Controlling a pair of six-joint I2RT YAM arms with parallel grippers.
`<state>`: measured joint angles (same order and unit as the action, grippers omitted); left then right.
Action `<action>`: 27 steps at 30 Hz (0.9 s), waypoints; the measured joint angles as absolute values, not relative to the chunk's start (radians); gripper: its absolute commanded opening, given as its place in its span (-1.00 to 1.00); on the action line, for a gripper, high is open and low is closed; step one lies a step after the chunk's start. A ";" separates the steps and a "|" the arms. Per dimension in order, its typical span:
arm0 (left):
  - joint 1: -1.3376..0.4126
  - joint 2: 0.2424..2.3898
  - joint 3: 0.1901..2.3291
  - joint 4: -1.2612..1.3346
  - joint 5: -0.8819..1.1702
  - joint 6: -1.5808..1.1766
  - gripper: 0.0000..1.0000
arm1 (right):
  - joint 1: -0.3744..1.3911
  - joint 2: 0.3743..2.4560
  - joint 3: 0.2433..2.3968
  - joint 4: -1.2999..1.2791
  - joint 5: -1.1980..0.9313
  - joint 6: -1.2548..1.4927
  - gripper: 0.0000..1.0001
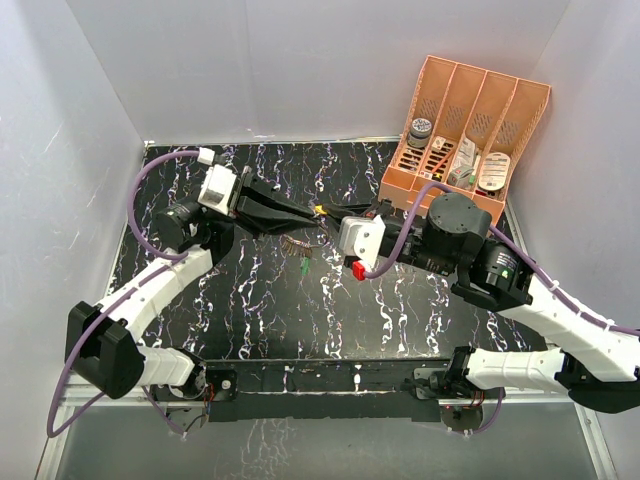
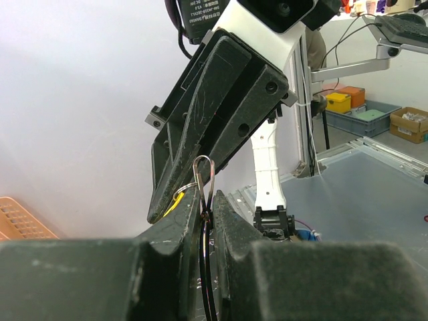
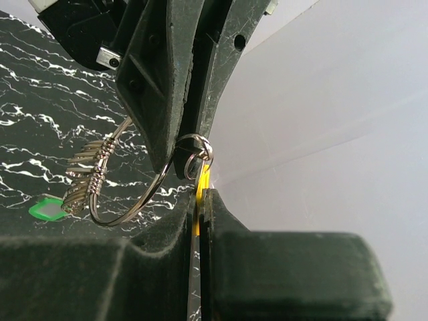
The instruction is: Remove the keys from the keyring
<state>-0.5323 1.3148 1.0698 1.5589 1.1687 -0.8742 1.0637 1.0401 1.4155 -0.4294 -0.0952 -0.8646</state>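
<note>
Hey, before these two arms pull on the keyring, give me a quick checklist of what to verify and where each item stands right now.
1. Left end effector shut on the thin silver wire keyring: ok.
2. Right end effector shut on the yellow-orange plastic key head: ok.
3. Yellow-orange key off the keyring: not ok, a small silver loop appears to join them.
4. Bright green key hanging clear of both end effectors: ok.
5. Where the keyring's split lies: cannot tell.
</note>
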 measured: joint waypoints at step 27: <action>-0.539 1.057 1.108 1.348 0.947 -0.464 -1.00 | 1.058 1.021 1.174 -0.286 0.032 -0.776 -1.00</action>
<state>-0.5388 1.0569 1.1080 1.3476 0.9474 -0.4637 1.0584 1.0210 1.1744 -0.2863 0.0322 -0.7757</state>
